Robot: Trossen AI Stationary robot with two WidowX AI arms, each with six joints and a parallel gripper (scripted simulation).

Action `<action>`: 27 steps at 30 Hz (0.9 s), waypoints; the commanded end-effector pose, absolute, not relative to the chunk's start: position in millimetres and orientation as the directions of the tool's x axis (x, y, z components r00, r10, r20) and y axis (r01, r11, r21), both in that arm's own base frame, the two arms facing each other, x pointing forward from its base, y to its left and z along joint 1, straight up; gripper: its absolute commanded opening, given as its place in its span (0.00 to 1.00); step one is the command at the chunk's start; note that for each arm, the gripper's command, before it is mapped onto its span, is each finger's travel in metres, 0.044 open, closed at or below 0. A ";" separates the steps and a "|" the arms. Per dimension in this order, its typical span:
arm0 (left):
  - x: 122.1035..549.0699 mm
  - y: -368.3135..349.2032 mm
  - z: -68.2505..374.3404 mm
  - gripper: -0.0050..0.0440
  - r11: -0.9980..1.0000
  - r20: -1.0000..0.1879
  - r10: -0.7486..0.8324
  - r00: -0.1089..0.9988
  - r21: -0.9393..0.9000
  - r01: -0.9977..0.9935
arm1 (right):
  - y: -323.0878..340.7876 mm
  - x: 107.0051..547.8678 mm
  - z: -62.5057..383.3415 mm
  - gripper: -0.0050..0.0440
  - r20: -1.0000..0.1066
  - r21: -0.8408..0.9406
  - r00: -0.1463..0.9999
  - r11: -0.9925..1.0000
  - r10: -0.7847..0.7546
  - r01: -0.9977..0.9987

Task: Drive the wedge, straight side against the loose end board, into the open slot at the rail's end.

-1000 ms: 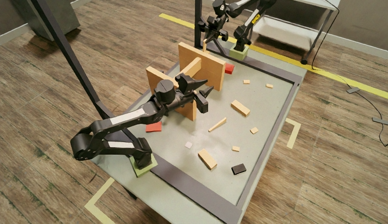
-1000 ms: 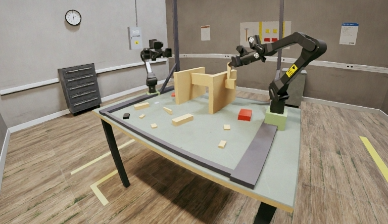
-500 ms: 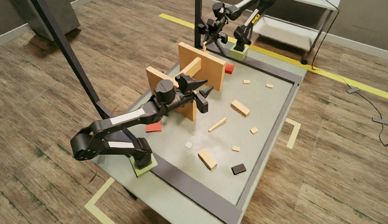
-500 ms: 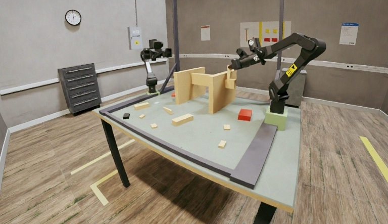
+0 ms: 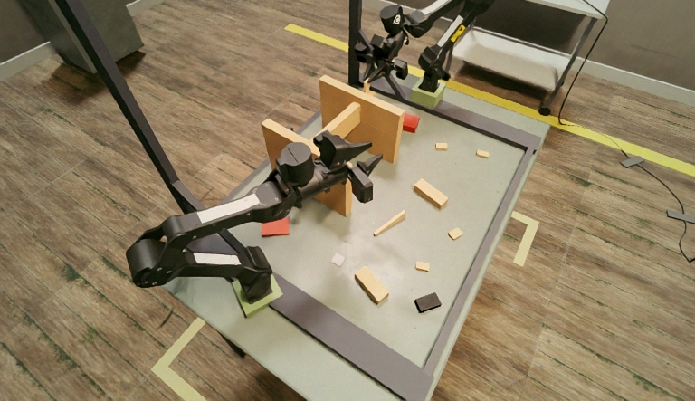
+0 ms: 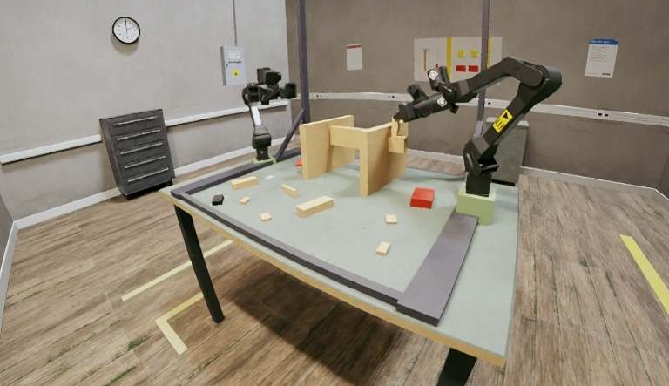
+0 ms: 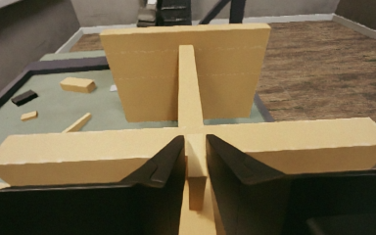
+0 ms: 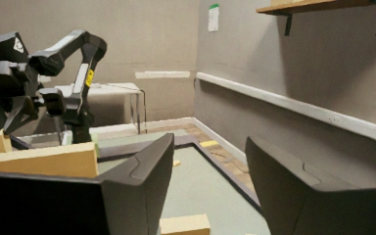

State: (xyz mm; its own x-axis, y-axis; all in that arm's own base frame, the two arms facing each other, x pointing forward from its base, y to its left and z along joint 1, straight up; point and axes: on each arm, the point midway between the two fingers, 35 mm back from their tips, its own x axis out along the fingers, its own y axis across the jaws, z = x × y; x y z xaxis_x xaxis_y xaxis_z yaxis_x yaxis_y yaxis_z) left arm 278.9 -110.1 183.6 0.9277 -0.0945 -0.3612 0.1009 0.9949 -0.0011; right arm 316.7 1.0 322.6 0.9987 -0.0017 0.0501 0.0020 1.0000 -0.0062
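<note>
The wedge (image 5: 366,87) (image 6: 395,129) (image 7: 197,166) stands upright in the rail-end slot, outside the end board (image 5: 381,132) (image 6: 381,159) (image 7: 73,147) nearest the left arm. My left gripper (image 6: 397,117) (image 7: 195,142) is slightly open, its fingers close on both sides of the wedge's top. The rail (image 5: 340,122) (image 6: 345,136) (image 7: 189,93) runs to the other end board (image 5: 337,199) (image 6: 315,155) (image 7: 147,73). Both boards stand upright. The far end's wedge is hidden. My right gripper (image 5: 376,150) (image 8: 210,142) is partly open and empty, above the table beside the other board.
A loose thin wedge (image 5: 389,224) (image 6: 288,190) lies on the table. Wooden blocks (image 5: 430,193) (image 5: 371,285) (image 6: 314,206), several small pieces and a black block (image 5: 427,302) (image 6: 217,199) lie around it. Red blocks (image 5: 410,122) (image 5: 275,226) (image 6: 422,198) lie near the arm bases.
</note>
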 end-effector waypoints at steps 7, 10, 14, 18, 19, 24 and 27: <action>279.6 -110.5 185.4 0.30 0.995 -0.357 -0.097 0.929 -0.006 0.102 | 0.9 316.8 325.4 0.50 0.057 -0.010 0.998 1.000 -0.001 0.002; 279.6 -110.5 185.4 0.30 0.995 -0.357 -0.097 0.929 -0.006 0.102 | 0.9 316.8 325.4 0.50 0.057 -0.010 0.998 1.000 -0.001 0.002; 279.6 -110.5 185.4 0.30 0.995 -0.357 -0.097 0.929 -0.006 0.102 | 0.9 316.8 325.4 0.50 0.057 -0.010 0.998 1.000 -0.001 0.002; 279.6 -110.5 185.4 0.30 0.995 -0.357 -0.097 0.929 -0.006 0.102 | 0.9 316.8 325.4 0.50 0.057 -0.010 0.998 1.000 -0.001 0.002; 279.6 -110.5 185.4 0.30 0.995 -0.357 -0.097 0.929 -0.006 0.102 | 0.9 316.8 325.4 0.50 0.057 -0.010 0.998 1.000 -0.001 0.002; 280.4 -111.1 205.6 0.30 0.995 -0.332 -0.103 0.938 -0.021 0.102 | 0.9 316.8 325.4 0.50 0.057 -0.010 0.998 1.000 -0.001 0.002; 280.5 -111.1 210.9 0.30 0.995 -0.329 -0.104 0.939 -0.023 0.102 | 0.9 316.8 325.4 0.50 0.057 -0.010 0.998 1.000 -0.001 0.002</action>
State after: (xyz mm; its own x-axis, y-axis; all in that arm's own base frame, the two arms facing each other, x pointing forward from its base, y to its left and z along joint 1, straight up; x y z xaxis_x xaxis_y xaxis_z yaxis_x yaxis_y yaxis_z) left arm 278.8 -110.0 188.8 0.9262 -0.0935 -0.3653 0.1009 0.9949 0.0013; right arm 316.7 1.0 322.6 0.9987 -0.0017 0.0501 0.0020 1.0000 -0.0062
